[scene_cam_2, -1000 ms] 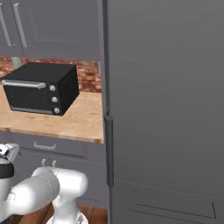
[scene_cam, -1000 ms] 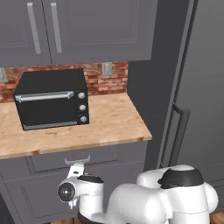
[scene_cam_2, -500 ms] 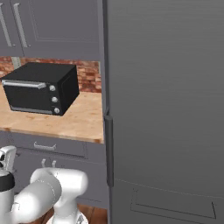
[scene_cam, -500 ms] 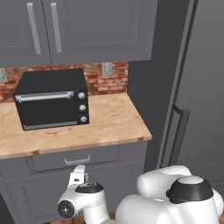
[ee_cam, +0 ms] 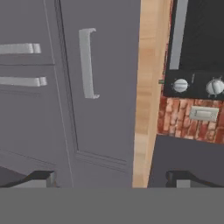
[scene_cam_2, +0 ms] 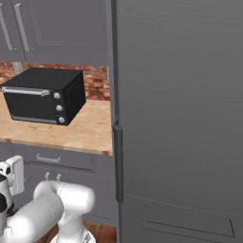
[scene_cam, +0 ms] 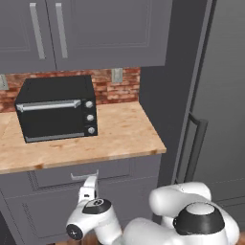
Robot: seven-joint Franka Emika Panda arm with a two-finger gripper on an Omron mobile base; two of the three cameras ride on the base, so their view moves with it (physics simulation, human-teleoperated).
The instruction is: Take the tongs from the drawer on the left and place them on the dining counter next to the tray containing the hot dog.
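The drawer (scene_cam: 119,170) is shut under the wood counter top, with its small silver bow handle (scene_cam: 84,176) in the middle. My gripper (scene_cam: 90,182) hangs open just below and in front of that handle, pointing at the drawer front. The drawer (scene_cam_2: 71,160) and my gripper (scene_cam_2: 13,172) are also in the right base view. In the rolled hand view the drawer (ee_cam: 109,96) fills the centre, its handle (ee_cam: 86,63) is ahead, and nothing is between my gripper (ee_cam: 111,178) fingertips. The tongs are hidden; the dining counter, tray and hot dog are out of view.
A black toaster oven (scene_cam: 57,107) stands on the wood counter (scene_cam: 119,139) above the drawer. A tall dark grey fridge (scene_cam: 215,110) rises close on the right. Cabinet doors with bar handles (ee_cam: 19,48) sit below the drawer. Upper cabinets (scene_cam: 95,28) hang overhead.
The arm has folded lower and its elbow has come down. The hand has shifted slightly right, staying just under the drawer handle. The jaws stay open.
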